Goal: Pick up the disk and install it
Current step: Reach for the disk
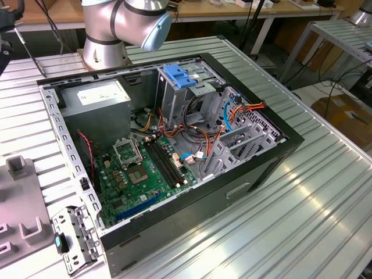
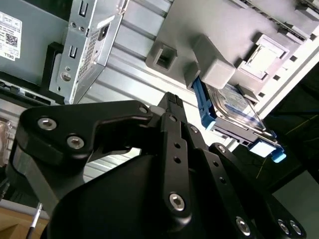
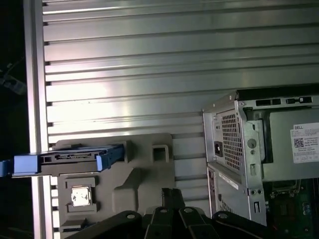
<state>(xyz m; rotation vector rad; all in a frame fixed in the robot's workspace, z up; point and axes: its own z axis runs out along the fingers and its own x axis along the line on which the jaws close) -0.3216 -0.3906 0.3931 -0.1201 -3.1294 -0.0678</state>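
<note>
Hanging over the ribbed aluminium desk [image 3: 149,74] with the black linkage pincer [image 3: 172,195] drawn narrow, tips together, gripping nothing. Pointing, in both wrist views, toward a grey moulded plastic holder [image 3: 144,167] lying flat on the desk near the tips. Finding, in a slot of that holder, the flat rectangular silver-metal disk [image 2: 234,104] with the blue plastic bracket along its edges, standing on edge and apart from the pincer. Seeing the same disk edge-on in the first wrist view, with its blue bracket jutting past the holder and out over the desk's edge. Noting a small square silver chip [image 3: 80,195] resting in a recess of the holder just beside the disk.

Placing the holder, in the exterior view, at about eight o'clock from the open black computer case [image 1: 273,157], at the exterior view's left. Looking into the case: finding a green motherboard [image 1: 145,174] toward six o'clock, a grey power-supply box with a white sticker [image 1: 96,99] toward ten o'clock, and a tall metal cage with a blue plastic top [image 1: 177,75] toward twelve o'clock. Spotting the silver robot arm [image 1: 110,29] rising at about eleven o'clock beyond the case.
</note>
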